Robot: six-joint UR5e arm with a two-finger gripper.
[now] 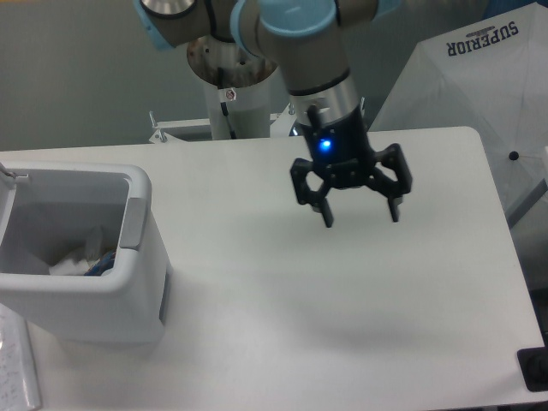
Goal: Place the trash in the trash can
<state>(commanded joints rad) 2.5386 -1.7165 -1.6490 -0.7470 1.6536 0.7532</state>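
The gripper (360, 215) hangs wide open and empty above the table (257, 282); crumpled trash (81, 259) lies inside the bin (111, 295).
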